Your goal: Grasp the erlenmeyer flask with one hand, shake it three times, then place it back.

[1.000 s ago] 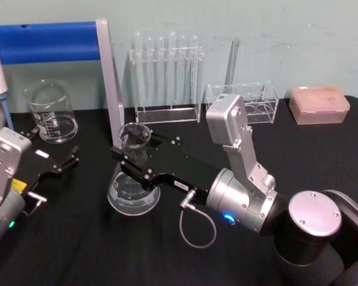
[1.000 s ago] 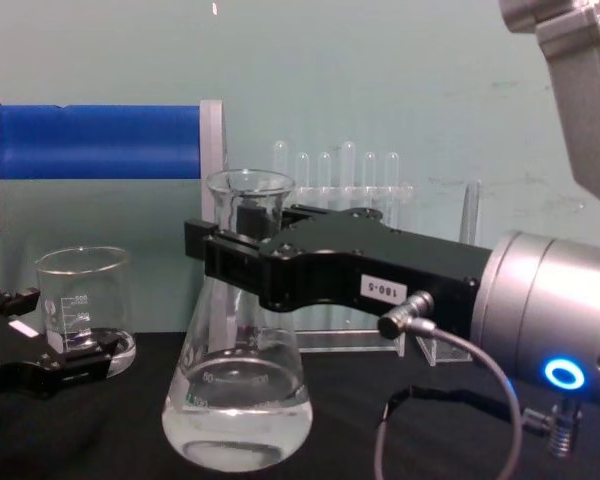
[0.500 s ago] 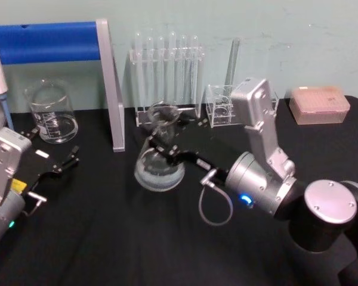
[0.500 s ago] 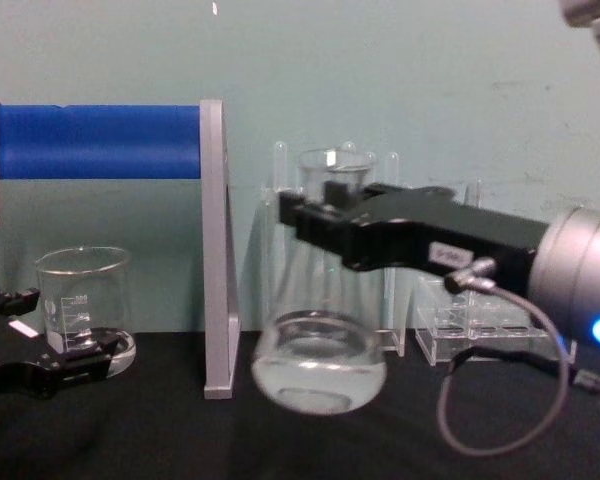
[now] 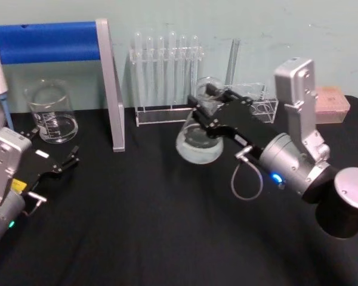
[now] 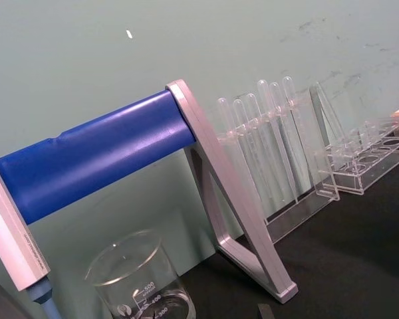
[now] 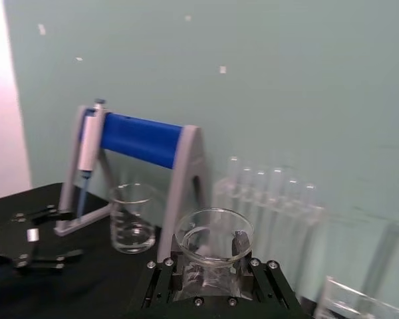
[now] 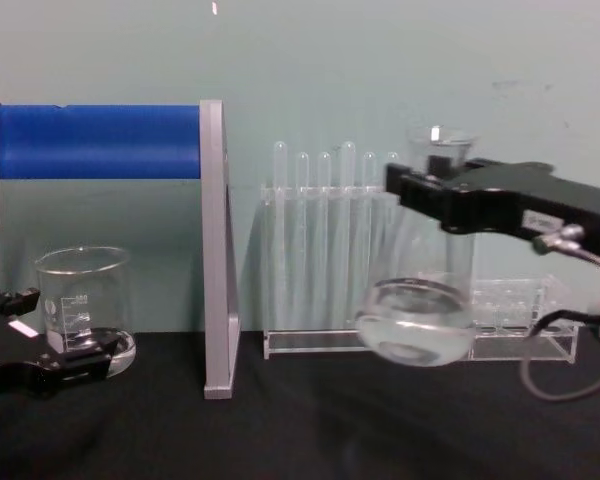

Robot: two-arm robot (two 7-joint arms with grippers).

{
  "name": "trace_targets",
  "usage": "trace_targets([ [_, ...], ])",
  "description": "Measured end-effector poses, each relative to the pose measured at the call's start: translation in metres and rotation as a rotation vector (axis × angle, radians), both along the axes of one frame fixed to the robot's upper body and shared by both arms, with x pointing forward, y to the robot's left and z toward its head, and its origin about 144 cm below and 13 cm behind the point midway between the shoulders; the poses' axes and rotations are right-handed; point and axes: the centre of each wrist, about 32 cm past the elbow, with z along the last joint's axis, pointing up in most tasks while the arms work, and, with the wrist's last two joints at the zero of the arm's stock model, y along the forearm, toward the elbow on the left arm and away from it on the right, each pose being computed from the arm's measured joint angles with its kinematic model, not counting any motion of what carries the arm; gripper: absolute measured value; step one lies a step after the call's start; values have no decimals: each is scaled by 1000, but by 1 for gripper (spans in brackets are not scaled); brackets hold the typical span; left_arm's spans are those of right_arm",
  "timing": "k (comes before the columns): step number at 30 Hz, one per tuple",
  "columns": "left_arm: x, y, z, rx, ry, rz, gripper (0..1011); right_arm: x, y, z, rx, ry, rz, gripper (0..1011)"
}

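Note:
The erlenmeyer flask (image 5: 198,142) hangs off the black table, tilted, with clear liquid in its round base (image 8: 417,322). My right gripper (image 5: 205,108), the black hand with a grey cable, is shut on the flask's neck just below the flared rim (image 7: 214,238). In the chest view this right gripper (image 8: 436,198) comes in from the right, and the flask sits in front of the test tube rack. The right wrist view looks down on the right gripper (image 7: 213,271), its jaws on either side of the neck. My left gripper (image 5: 49,159) rests open at the left near the beaker.
A glass beaker (image 5: 51,113) stands back left under a blue-barred pipette stand (image 5: 48,42). A test tube rack (image 5: 167,77) and a clear low rack (image 5: 253,100) line the back wall. A pink tip box (image 5: 334,101) sits far right. Bare black table (image 5: 137,226) lies in front.
My right gripper has swung the flask from left of centre toward the right and back, lifting it higher off the table. The left arm has not moved.

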Motion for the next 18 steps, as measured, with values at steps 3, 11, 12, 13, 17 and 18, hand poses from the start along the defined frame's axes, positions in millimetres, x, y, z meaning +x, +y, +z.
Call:
trace_targets([
  [3, 0, 0, 0, 0, 0, 0, 1001, 1, -8, 1, 3, -1, -36, 450],
  [11, 0, 0, 0, 0, 0, 0, 1001, 2, -28, 0, 9, 2, -121, 450],
  [12, 0, 0, 0, 0, 0, 0, 1001, 2, -29, 0, 9, 3, -128, 450],
  [13, 0, 0, 0, 0, 0, 0, 1001, 2, -31, 0, 10, 3, -135, 450],
  [17, 0, 0, 0, 0, 0, 0, 1001, 3, -36, -1, 11, 7, -160, 450],
  [18, 0, 0, 0, 0, 0, 0, 1001, 2, -38, -2, 10, 8, -166, 450],
])
